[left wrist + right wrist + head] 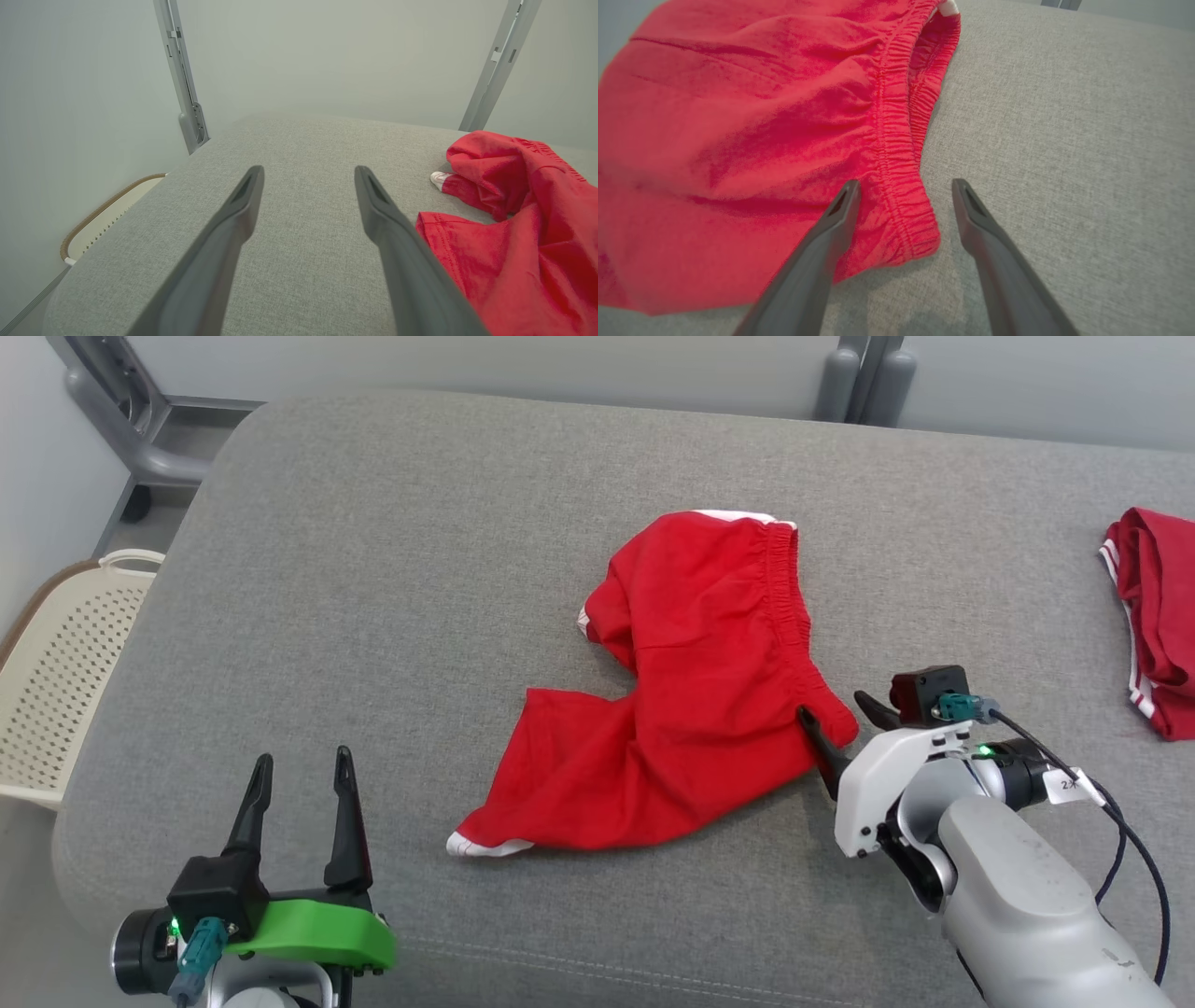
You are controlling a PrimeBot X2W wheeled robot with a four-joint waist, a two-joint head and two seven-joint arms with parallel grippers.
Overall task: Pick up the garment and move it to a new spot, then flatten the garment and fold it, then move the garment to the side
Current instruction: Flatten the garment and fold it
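**Position of the work.** You have the red shorts (pixel 691 709) lying crumpled near the middle of the grey padded bed (pixel 392 569). The elastic waistband (pixel 794 607) faces your right side. One leg runs toward your left, ending in a white-trimmed hem (pixel 485 845).

**Tools.** Both are released and hold nothing.
- The left tool (pixel 303 756) stands over bare padding, apart from the shorts.
- The right tool (pixel 831 705) is at the near corner of the waistband.

**Handling, as judged.**
- The cloth is thin, light and limp, so it will sag and drag rather than keep its shape.
- It should not slip much on the woven cover.
- The gathered waistband is the thickest and firmest edge, which makes it the soundest place to take hold.
- Pinch deep enough to catch both layers, or only the top one will lift.
- A second hold at the leg hem would let you spread the shorts flat.

**What each view adds.**
- The right wrist view shows what the head view cannot. The waistband corner (pixel 915 224) lies between the spread fingers of the right tool (pixel 906 183). One finger is over red cloth and the other over bare padding. You cannot tell from it whether either finger touches.
- The left wrist view shows the left tool (pixel 308 170) aimed past the shorts, which lie off to one side of it.
- The head view takes in another red garment (pixel 1153 616) at the far right edge of the bed, and a pale basket (pixel 65 653) beside its left end.
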